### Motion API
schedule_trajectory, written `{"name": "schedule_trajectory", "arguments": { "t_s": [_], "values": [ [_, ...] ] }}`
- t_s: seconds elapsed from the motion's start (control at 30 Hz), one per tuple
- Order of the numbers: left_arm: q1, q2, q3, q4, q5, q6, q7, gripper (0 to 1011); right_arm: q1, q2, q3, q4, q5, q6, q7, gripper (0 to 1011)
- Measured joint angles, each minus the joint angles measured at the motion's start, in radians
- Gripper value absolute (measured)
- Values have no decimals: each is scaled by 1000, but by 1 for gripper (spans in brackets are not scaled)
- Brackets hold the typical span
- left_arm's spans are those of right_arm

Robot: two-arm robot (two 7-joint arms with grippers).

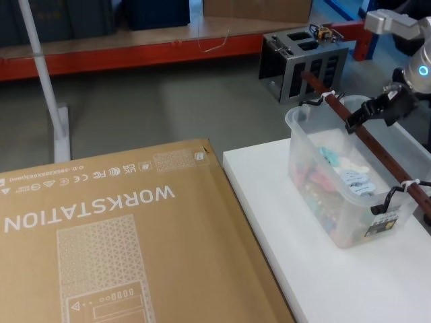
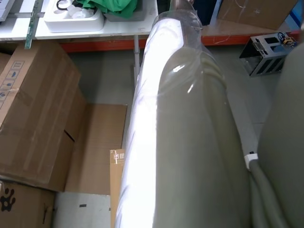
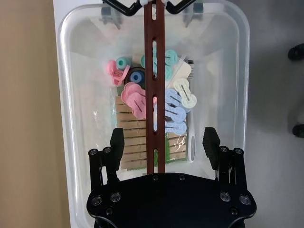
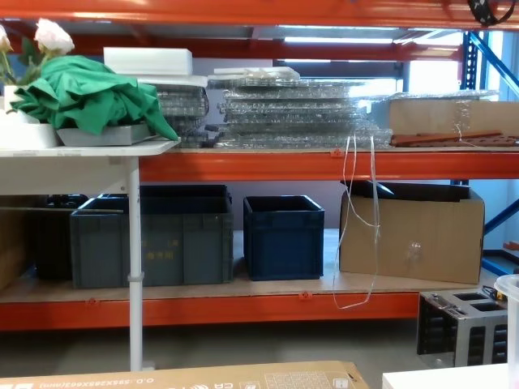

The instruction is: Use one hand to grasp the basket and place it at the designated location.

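Observation:
The basket is a translucent whitish tub standing on the white table at the right, with pink, blue and green pegs inside. Its reddish-brown rod handle runs across the top, tied at both ends with white zip ties. My right gripper hovers over the far half of the handle. In the right wrist view the gripper is open, one finger on each side of the rod, apart from it. The basket's rim shows at the chest view's right edge.
A large flat cardboard box marked WORKSTATION lies against the table's left side. A grey metal rack stands on the floor behind the basket. A white pole rises at the far left. Dark blue crates sit on the shelf beyond.

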Motion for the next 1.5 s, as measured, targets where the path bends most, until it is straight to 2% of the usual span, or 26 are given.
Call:
{"name": "schedule_trajectory", "arguments": {
  "t_s": [0.43, 0.77, 1.5],
  "values": [
    [0, 0, 0, 0, 0, 0, 0, 0, 14, 31, 29, -50, 5, 16, -2, 1000],
    [0, 0, 0, 0, 0, 0, 0, 0, 20, 72, 74, -120, 27, 39, -16, 1000],
    [0, 0, 0, 0, 0, 0, 0, 0, 25, 72, 78, -121, 23, 41, -10, 1000]
  ]
}}
